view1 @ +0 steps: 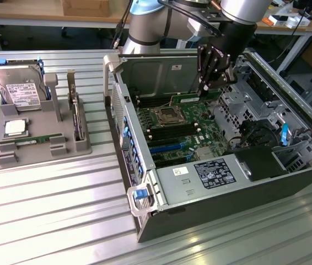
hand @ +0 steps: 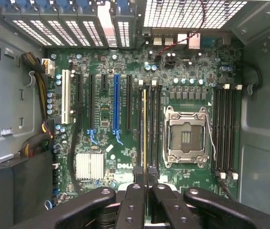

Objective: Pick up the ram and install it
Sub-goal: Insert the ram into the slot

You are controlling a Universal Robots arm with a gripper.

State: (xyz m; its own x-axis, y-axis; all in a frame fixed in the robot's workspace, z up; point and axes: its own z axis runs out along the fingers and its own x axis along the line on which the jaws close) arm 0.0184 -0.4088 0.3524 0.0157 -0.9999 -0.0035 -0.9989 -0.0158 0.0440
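My gripper (view1: 206, 87) hangs over the open computer case (view1: 211, 182), shut on the ram (view1: 192, 99), a long green stick held level just above the motherboard (view1: 172, 132). In the wrist view the black fingers (hand: 134, 200) pinch the ram (hand: 144, 124), seen edge-on as a thin yellowish line. It runs along the black memory slots (hand: 152, 124) beside the empty processor socket (hand: 187, 136). I cannot tell whether its lower edge touches a slot.
A grey tray (view1: 1, 157) on the table at the exterior view's left holds a silver hard drive (view1: 19, 91), a square processor chip (view1: 15, 128) and another green stick (view1: 35, 141). More memory slots (hand: 225, 129) lie past the socket. Case walls and a drive cage (view1: 255, 138) surround the board.
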